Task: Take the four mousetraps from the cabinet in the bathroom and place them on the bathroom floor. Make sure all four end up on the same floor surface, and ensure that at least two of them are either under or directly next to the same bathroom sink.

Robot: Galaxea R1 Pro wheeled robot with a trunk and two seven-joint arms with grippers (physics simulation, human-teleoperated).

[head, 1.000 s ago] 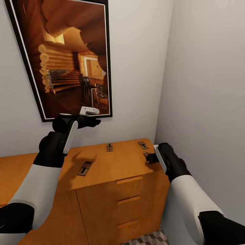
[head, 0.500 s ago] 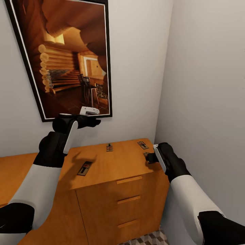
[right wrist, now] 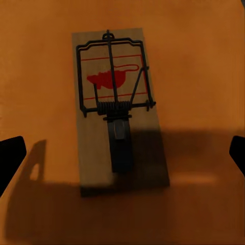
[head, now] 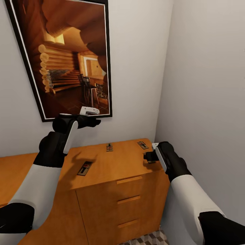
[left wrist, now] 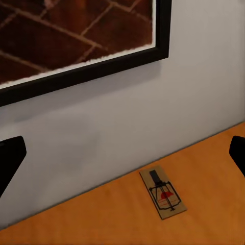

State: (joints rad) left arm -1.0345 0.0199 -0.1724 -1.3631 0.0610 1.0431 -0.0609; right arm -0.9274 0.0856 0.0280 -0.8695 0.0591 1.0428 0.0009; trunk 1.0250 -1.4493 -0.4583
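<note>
Four mousetraps lie on the orange wooden cabinet [head: 102,170]: one at the front left [head: 85,168], one near the wall [head: 109,147], one at the back right corner [head: 143,145], and one under my right gripper. My right gripper [head: 147,157] hovers open just above the cabinet's right edge. In the right wrist view a mousetrap [right wrist: 117,112] with a red mark lies flat between its spread black fingers [right wrist: 11,153]. My left gripper [head: 96,121] is held high above the cabinet, in front of the picture, open and empty. The left wrist view looks down on the mousetrap [left wrist: 163,193] by the wall.
A large black-framed picture [head: 64,58] hangs on the wall behind the cabinet. A grey side wall [head: 204,85] stands close on the right of my right arm. Three drawer handles [head: 129,180] face me. A patch of patterned bathroom floor [head: 149,238] shows below.
My right gripper has shifted slightly up and to the left above the mousetrap at the cabinet's right edge. The left arm and the mousetraps have not moved.
</note>
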